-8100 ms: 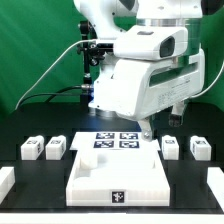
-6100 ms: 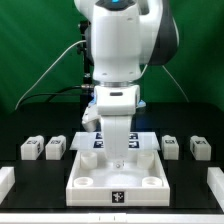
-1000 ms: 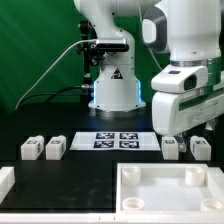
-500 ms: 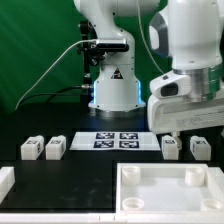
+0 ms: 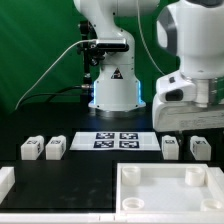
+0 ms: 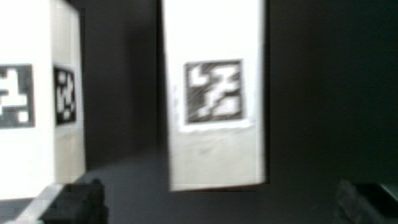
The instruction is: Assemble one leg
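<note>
Four legs lie on the black table in the exterior view: two at the left [image 5: 30, 149] [image 5: 55, 148] and two at the right [image 5: 170, 147] [image 5: 200, 148]. My gripper [image 5: 192, 128] hangs just above and behind the right pair. In the wrist view two tagged white legs show, one in the middle [image 6: 214, 95] and one at the edge [image 6: 36, 95]. My gripper [image 6: 217, 205] is open and empty; its dark fingertips [image 6: 71, 205] stand far apart at the picture's corners. The large white tabletop [image 5: 170, 195] lies at the front right.
The marker board [image 5: 115, 140] lies flat in the middle of the table before the robot's base. A white block [image 5: 5, 181] sits at the front left edge. A green curtain closes off the back.
The tabletop went from the table's middle to the front right. In the last second the arm has shifted to the exterior view's right, over the right pair of legs.
</note>
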Motion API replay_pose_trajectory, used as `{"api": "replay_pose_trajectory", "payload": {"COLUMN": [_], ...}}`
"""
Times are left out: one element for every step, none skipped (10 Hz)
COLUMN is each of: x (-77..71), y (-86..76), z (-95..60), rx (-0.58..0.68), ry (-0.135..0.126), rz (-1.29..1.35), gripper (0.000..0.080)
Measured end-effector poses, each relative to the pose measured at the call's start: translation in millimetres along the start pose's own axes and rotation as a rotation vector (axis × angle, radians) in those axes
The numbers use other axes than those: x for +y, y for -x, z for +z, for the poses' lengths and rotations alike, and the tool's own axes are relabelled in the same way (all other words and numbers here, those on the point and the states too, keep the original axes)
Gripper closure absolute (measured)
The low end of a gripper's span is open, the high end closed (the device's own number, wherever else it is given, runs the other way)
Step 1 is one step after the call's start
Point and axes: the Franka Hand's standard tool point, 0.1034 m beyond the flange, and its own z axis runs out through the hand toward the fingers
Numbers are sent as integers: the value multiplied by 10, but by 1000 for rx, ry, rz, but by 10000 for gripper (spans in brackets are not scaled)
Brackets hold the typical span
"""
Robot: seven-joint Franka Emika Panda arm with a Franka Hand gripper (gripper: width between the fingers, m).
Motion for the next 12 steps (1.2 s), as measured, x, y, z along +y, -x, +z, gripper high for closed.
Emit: {"api": "replay_pose_trajectory", "payload": {"x": [-61,-74,-75,-69,-41,-42,-57,-56,-53,-69,-83,-66], "y": [-1,30,33,20,87,67,6,19,36,64,98,128], "z": [-19,-20,-19,2,5,23,50,53,80,122,193,265], "rx": [-92,-180,-277,-338,-460,-552,-562,-562,-568,-568,-564,-561], "ry": [7,14,18,18,29,30,25,26,29,34,38,37], "rz": [-4,-6,-7,-11,-10,-11,-11,-10,-5,-8,-14,-18], "gripper": [151,151,151,151,151,151,151,151,151,151,151,151]}}
